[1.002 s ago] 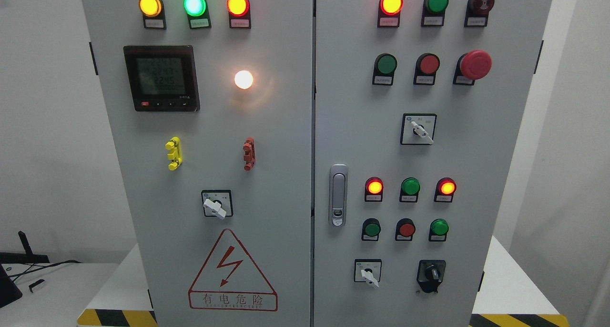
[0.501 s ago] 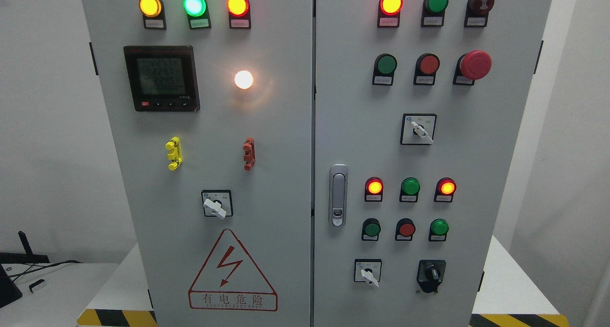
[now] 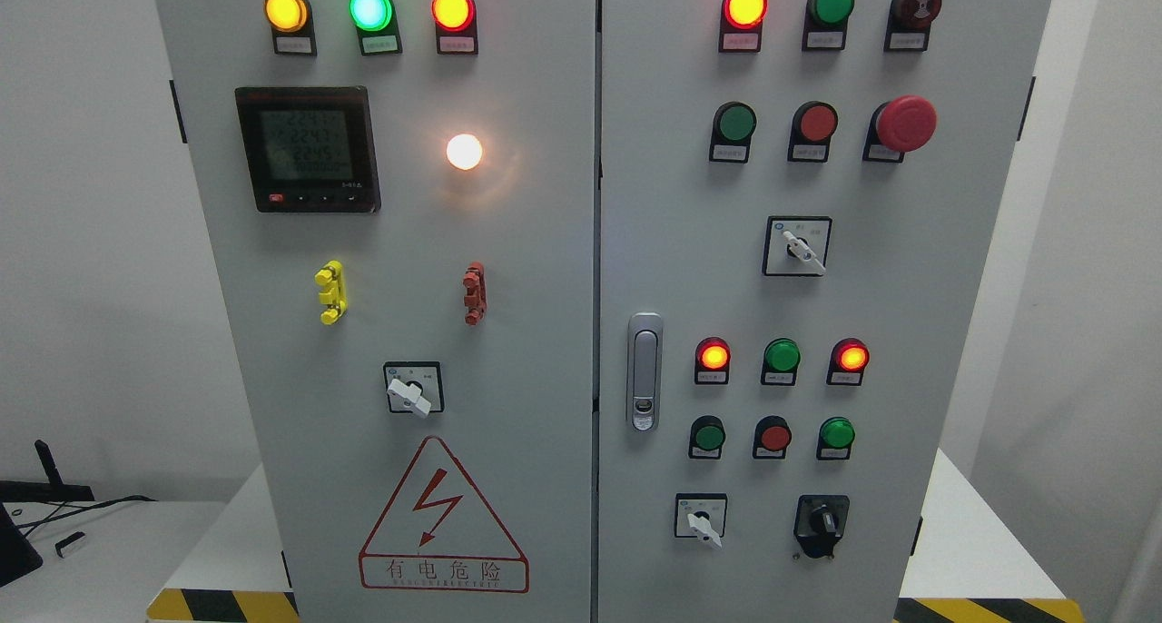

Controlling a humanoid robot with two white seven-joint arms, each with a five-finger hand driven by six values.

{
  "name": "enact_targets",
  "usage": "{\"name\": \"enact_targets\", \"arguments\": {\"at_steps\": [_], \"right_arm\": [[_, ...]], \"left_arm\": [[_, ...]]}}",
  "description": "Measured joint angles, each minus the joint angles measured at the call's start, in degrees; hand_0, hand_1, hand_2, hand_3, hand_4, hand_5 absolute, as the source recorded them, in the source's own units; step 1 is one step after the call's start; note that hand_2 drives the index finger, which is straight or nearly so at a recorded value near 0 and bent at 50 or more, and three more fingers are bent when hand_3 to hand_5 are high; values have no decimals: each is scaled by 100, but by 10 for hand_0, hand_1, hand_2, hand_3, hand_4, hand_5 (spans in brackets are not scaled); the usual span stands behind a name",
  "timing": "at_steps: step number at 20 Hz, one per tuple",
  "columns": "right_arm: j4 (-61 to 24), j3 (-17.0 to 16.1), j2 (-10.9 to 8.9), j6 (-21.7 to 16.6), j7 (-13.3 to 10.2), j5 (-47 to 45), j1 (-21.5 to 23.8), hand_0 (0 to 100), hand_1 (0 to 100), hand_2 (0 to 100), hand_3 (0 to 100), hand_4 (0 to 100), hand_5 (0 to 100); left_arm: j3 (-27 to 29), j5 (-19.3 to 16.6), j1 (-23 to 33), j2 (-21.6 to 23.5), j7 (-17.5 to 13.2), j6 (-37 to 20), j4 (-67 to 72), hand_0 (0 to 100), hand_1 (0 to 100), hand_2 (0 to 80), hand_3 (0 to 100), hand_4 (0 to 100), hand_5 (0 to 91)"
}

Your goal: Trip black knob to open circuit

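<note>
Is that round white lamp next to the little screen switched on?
On. The white lamp shines brightly and casts a warm glow on the grey cabinet door around it.

plain white walls (image 3: pixel 91 242) flank a white platform (image 3: pixel 971 541) edged with yellow-black hazard tape (image 3: pixel 218 605); cables (image 3: pixel 82 507) trail at left.

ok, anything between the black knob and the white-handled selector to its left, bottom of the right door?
Nothing: head view shows bare grey panel between the black knob and the white-handled selector.
</note>
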Motion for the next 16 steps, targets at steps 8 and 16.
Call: {"name": "enact_targets", "arguments": {"at_steps": [8, 16], "right_arm": [[-741, -74, 14, 593, 20, 380, -570, 184, 731, 315, 617, 653, 794], [-1117, -80, 26, 1853, -394, 678, -1297, 165, 747, 370, 642, 714, 883]], "left_arm": [[0, 0, 0, 0, 0, 0, 0, 120, 389, 0, 0, 0, 0], [0, 0, 0, 0, 0, 0, 1, 120, 389, 0, 0, 0, 0]]}}
